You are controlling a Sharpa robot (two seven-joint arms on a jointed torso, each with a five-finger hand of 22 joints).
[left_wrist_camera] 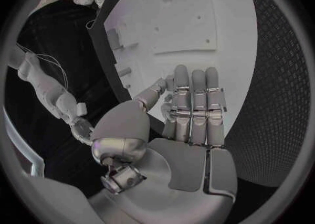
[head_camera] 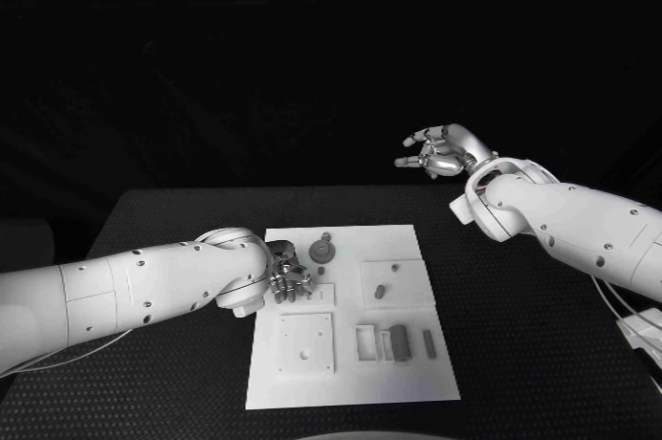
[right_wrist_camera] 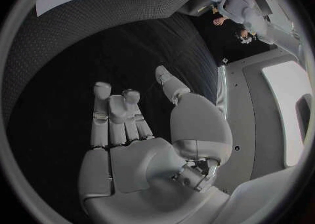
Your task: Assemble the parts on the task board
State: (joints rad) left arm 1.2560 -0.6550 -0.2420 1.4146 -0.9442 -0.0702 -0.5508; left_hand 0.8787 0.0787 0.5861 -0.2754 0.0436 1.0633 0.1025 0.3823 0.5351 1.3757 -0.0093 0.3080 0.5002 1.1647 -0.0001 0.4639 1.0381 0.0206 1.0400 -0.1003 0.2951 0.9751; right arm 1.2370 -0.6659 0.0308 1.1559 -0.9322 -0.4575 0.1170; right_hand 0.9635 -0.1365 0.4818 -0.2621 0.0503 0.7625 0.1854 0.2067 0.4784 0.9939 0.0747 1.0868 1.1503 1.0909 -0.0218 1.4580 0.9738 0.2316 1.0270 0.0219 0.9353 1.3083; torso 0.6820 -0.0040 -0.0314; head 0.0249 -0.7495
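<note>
The white task board (head_camera: 352,363) lies in the middle of the black table. On it are a round grey part (head_camera: 324,251), a small peg (head_camera: 380,291) in a square recess, a dark block (head_camera: 399,341) and a slim grey piece (head_camera: 430,341). My left hand (head_camera: 287,275) hovers over the board's left edge, fingers pointing down. In the left wrist view its fingers (left_wrist_camera: 193,108) lie straight side by side over the board (left_wrist_camera: 197,3), holding nothing. My right hand (head_camera: 439,153) is raised beyond the table's far edge, its fingers (right_wrist_camera: 115,114) loosely bent and empty.
A raised white square plate (head_camera: 303,342) with small holes sits at the board's near left, and an open white frame (head_camera: 367,342) stands beside the dark block. Black table mat (head_camera: 524,344) surrounds the board on all sides.
</note>
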